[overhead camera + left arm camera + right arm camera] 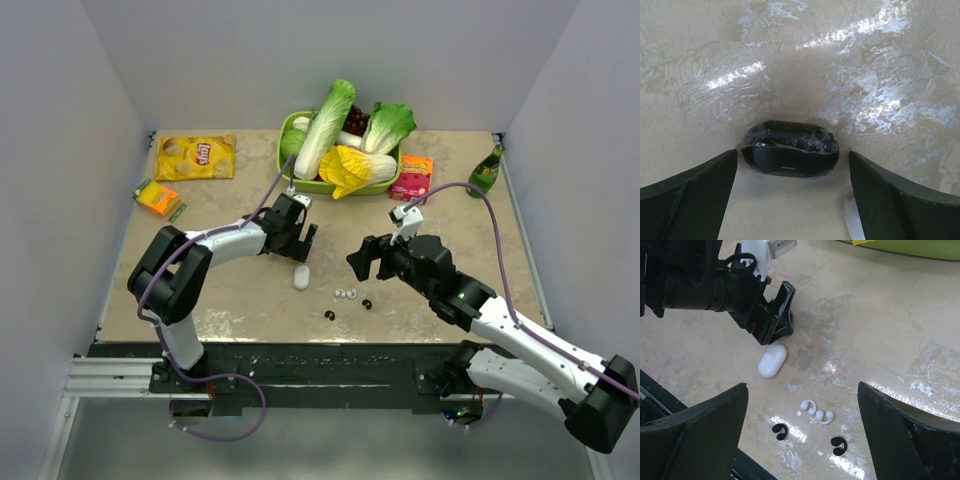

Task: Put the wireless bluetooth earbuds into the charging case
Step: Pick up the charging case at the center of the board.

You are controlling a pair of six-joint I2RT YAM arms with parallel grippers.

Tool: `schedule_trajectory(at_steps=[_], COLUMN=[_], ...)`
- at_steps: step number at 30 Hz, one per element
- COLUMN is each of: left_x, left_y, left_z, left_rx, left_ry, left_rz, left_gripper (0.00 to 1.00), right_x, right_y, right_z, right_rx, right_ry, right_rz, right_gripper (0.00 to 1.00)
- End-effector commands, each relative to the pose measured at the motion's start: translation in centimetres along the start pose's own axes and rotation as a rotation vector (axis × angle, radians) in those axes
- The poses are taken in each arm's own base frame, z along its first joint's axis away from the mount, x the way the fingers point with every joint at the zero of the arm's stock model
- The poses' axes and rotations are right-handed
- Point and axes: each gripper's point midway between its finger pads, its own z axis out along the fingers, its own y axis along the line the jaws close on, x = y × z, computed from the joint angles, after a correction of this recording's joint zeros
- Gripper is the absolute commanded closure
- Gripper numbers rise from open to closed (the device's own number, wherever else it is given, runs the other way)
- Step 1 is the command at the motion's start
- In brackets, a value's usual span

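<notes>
Left gripper [303, 243]: fingers parted, holding nothing. Charging case [301, 277]: closed and flat on the table [250, 300], just nearward of those fingertips and outside their gap, long axis running near–far. White earbuds [346, 294]: close beside it, rightward. Right gripper [362, 262]: fingers spread wide, empty.
</notes>
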Motion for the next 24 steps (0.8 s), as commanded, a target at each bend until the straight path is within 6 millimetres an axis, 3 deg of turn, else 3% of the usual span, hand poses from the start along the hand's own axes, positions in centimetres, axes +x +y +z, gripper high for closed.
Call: schedule_trajectory(at_steps=[1, 15, 17, 21, 22, 24], left_x=[0.0, 1.4, 1.4, 0.6, -0.6, -2.0], left_y=[0.5, 0.5, 0.6, 0.3, 0.3, 0.6], left_z=[0.7, 1.0, 0.9, 0.4, -0.3, -1.2], left_rx=[-0.002, 0.01, 0.015, 0.025, 0.028, 0.015], left_ry=[0.017, 0.063, 0.061, 0.028, -0.017, -0.076], left_rz=[0.027, 0.047, 0.042, 0.03, 0.021, 0.0], left_gripper=[0.04, 0.18, 0.23, 0.5, 0.64, 0.8], right_x=[-2.0, -2.0, -2.0, -2.2, -2.3, -2.8], right_y=[1.0, 0.9, 0.9, 1.1, 1.1, 1.2], right_z=[-0.4, -0.7, -0.8, -0.9, -1.0, -1.1], right_rx=[-0.035, -0.035, -0.036, -0.04, -0.042, -0.041], right_ry=[-0.051, -0.058, -0.056, -0.062, -0.063, -0.075], right_rz=[-0.004, -0.003, -0.002, 0.0, 0.001, 0.006], right_gripper=[0.07, 0.07, 0.07, 0.07, 0.07, 0.07])
